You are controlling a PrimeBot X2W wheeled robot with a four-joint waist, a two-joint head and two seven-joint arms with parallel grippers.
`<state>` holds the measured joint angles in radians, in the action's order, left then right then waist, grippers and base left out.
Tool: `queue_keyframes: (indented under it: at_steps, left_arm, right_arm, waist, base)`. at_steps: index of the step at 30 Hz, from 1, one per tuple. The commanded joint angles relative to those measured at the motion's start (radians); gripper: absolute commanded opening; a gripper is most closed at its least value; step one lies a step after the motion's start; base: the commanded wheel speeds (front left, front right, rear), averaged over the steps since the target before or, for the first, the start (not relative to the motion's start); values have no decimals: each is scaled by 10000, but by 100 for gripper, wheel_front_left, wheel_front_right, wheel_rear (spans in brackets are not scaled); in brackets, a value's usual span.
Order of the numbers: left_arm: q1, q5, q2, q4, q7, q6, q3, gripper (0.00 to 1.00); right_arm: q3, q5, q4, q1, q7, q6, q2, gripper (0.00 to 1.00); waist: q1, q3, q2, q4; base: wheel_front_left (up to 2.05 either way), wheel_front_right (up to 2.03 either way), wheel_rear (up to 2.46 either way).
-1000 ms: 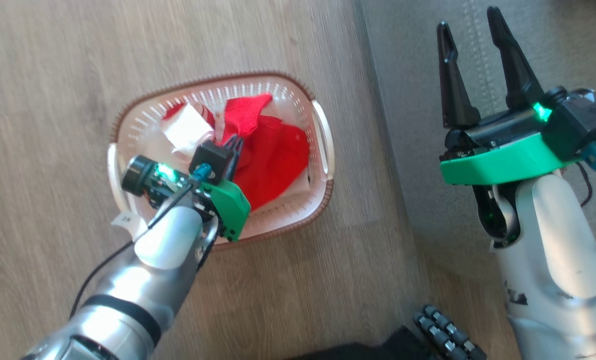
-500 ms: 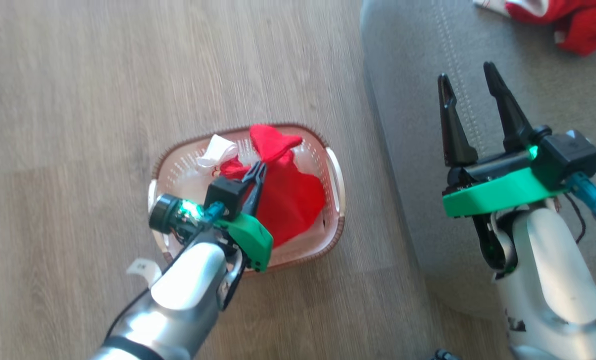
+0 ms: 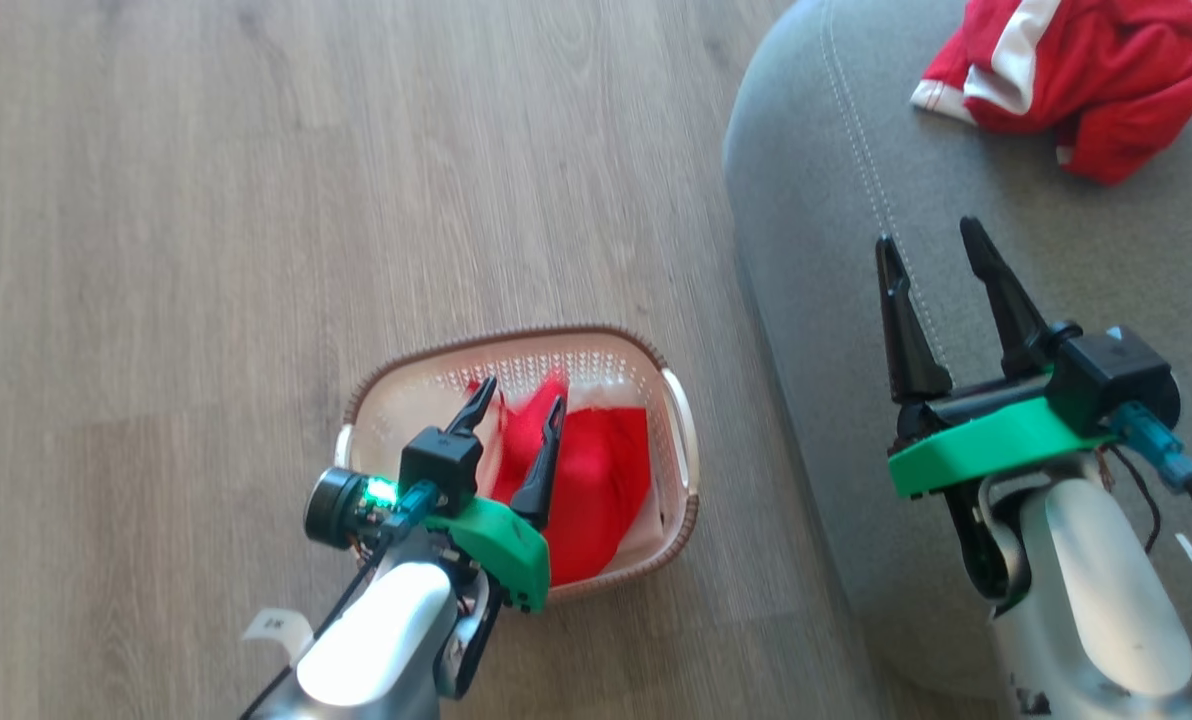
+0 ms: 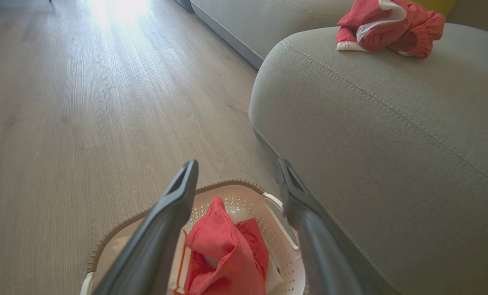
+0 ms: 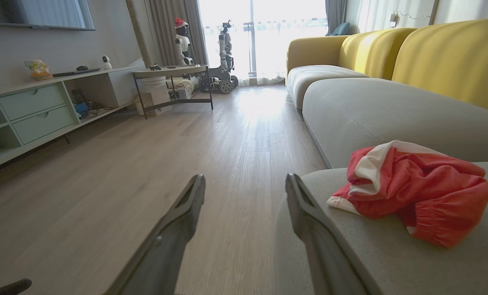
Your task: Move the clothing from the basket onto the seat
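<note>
The cream basket (image 3: 596, 336) with its brown rim stands on the wood floor, and red clothing (image 3: 596, 480) with a white edge lies bunched inside it. My left gripper (image 3: 518, 400) hovers just above the basket, open, with nothing between its fingers. In the left wrist view the left gripper (image 4: 236, 164) frames a peaked red garment (image 4: 223, 254) in the basket (image 4: 283, 241). Another red and white garment (image 3: 1066, 80) lies on the grey seat (image 3: 836, 250). My right gripper (image 3: 928, 238) is open above the seat's front edge, and in its wrist view (image 5: 245, 178) the garment (image 5: 416, 188) is to its right.
The seat (image 4: 391, 123) rises close to the basket's right side. Yellow sofa backs (image 5: 452, 57) stand behind the cushions. A low sideboard (image 5: 35, 110), a small table (image 5: 170, 73) and another robot (image 5: 223, 53) stand far off across the wood floor (image 3: 256, 200).
The head camera has shifted. Half a second ago my left gripper was shut on red cloth lifted from the basket; now it is open and the cloth lies in the basket.
</note>
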<state>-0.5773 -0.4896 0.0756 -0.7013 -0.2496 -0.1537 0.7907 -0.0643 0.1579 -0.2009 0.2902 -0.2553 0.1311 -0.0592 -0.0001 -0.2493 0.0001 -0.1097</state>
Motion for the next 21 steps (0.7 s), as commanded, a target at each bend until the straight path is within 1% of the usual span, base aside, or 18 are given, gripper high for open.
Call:
queue_keyframes:
  at_steps: [1, 10, 15, 21]
  left_arm:
    - [6, -59, 187, 371, -121, -84, -322, 100]
    - [978, -394, 536, 1209, -121, -394, -823, 100]
    - [1618, -573, 850, 1803, -121, -687, -1107, 100]
    - [2415, -702, 1336, 2637, -122, -1151, -1619, 100]
  right_arm:
    - [-144, -81, 270, -17, -41, -4, 89, 100]
    - [-31, -134, 163, -478, 77, -4, 89, 100]
    - [34, -154, 166, -816, 121, -4, 89, 100]
    - [96, -159, 138, -1225, 175, -4, 89, 100]
  waist:
    - [1, 219, -1, 70]
    - [1, 1029, -1, 293]
    - [1, 1410, -1, 457]
    - [1, 1840, -1, 671]
  base:
    - [0, 0, 0]
    - [0, 0, 0]
    - [0, 0, 0]
    - [0, 0, 0]
